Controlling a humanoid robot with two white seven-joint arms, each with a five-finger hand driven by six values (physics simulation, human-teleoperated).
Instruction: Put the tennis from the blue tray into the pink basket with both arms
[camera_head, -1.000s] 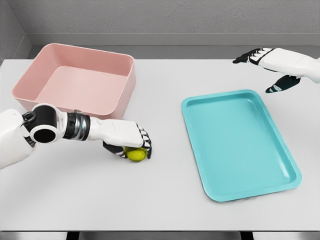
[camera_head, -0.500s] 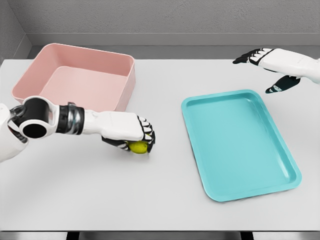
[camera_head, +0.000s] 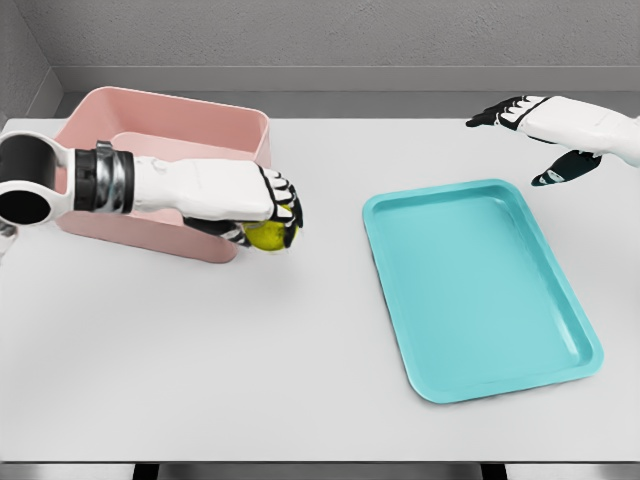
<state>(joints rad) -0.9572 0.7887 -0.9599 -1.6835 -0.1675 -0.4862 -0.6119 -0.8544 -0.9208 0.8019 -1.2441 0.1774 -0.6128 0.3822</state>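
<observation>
Beside the basket (camera_head: 95, 225), at its near right corner, our left hand (camera_head: 245, 200) is curled down over the ball (camera_head: 268, 235), fingers (camera_head: 285, 205) wrapped across its top and far side so only the lower yellow-green part shows. We judge the grip firm, and the ball looks lifted clear of the table (camera_head: 300, 400), though its height is hard to read from this view. Hand and ball sit just outside the basket's right wall, not yet over its opening.

Our left forearm crosses in front of the basket's near wall and hides part of it. What shows of the basket's inside holds nothing.

To the right of the basket, well apart from it, lies the tray (camera_head: 480, 290), bare. So we take the first part as done: the ball is out of the tray and in our left hand. Left to do is to carry it up and over the basket's rim and let go inside.

Far right of the basket, beyond the tray's back corner, our right hand (camera_head: 530, 130) hangs with fingers loosely spread, holding nothing.
</observation>
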